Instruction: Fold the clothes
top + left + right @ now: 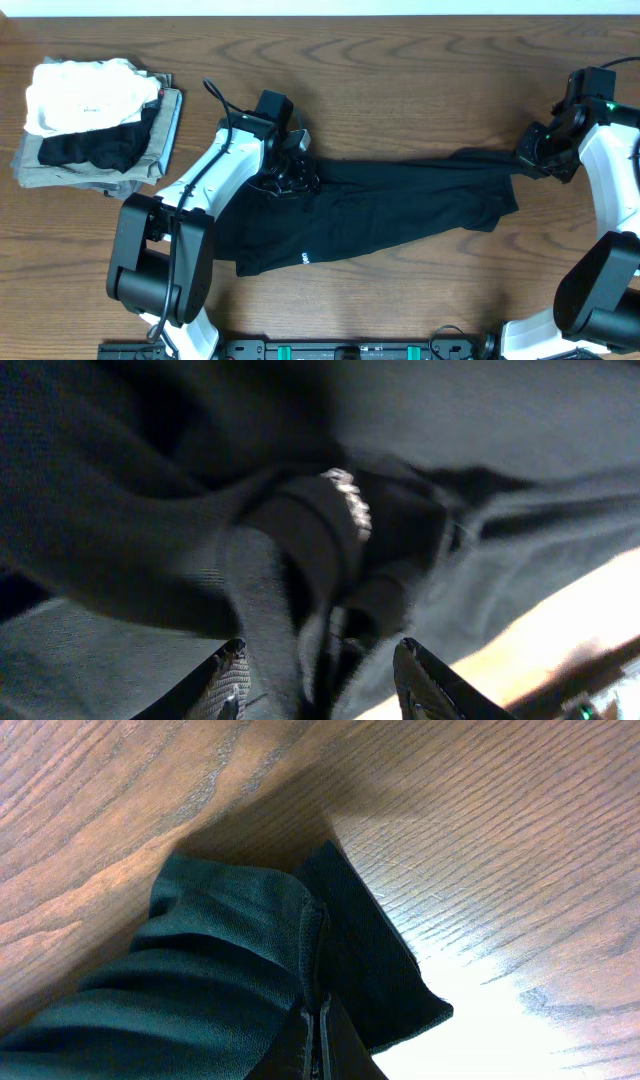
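**Overhead view.** The fingers of the left gripper point(292, 178) point down into the upper left part of the black T-shirt point(400, 205). Their spacing cannot be read from this view. The right gripper point(524, 157), at the right of the frame, is closed on the right end of the T-shirt. The T-shirt lies across the middle of the table point(400, 60) as a long, rumpled band. It runs from lower left of centre up to the right gripper. A stack of folded garments point(95, 125) sits in the upper left of the frame, well apart from the T-shirt.

**Left wrist view.** Two fingers point(228, 678) at the bottom edge stand apart. A ridge of dark fabric rises between them and is not pinched. A white print mark point(350, 500) shows on a fold at centre frame.

**Right wrist view.** The fingers point(343, 1050) at bottom centre are pressed together, clamping the fabric along a seam. Folds spread to the lower left. One corner lies flat on the wood at the right.
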You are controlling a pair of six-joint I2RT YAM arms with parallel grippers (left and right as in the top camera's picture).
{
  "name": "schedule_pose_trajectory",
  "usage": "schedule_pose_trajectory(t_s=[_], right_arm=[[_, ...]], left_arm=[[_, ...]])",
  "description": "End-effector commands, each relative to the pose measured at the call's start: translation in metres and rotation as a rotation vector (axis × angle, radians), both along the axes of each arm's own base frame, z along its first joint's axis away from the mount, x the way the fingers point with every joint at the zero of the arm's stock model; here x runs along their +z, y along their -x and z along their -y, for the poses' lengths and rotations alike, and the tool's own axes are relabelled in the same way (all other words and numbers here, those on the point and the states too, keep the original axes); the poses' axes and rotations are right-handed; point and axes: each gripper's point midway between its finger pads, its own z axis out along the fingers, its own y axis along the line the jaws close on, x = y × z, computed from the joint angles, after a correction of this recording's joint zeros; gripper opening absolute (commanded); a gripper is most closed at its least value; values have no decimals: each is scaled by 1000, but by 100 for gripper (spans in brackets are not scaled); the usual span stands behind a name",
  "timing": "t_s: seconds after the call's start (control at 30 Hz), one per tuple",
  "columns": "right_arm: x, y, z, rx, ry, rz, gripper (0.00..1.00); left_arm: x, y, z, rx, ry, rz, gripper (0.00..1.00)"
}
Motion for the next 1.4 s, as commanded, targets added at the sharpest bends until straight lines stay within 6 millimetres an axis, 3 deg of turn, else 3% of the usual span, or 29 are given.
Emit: schedule_pose_trajectory(t_s=[0.0, 0.23, 0.57, 0.8, 0.83, 1.07, 1.2, 1.33, 1.37], right_arm=[[7, -4, 6, -14, 26, 20, 1], [7, -5, 6, -14, 26, 24, 1], [7, -6, 6, -13, 28, 28, 1], [8, -6, 6, -14, 28, 31, 1], [8, -6, 6, -14, 28, 31, 1], [8, -6, 6, -14, 28, 31, 1], [8, -6, 6, -13, 28, 31, 1], [8, -6, 6, -13, 28, 31, 1], [8, -6, 6, -14, 28, 31, 1]], left_arm=[[-12, -4, -11, 50, -62, -20, 49], [-17, -9, -23, 104, -137, -9, 49], [-15, -25, -15, 199, -98, 18, 49], [-16, -22, -16, 207, -102, 0, 48], [-16, -20, -16, 205, -106, -8, 42], [-25, -14, -14, 195, -117, -43, 30], [-24, -12, -11, 191, -99, -52, 28], [-24, -12, -11, 188, -98, -52, 6], [-24, -12, -11, 188, -98, -52, 6]])
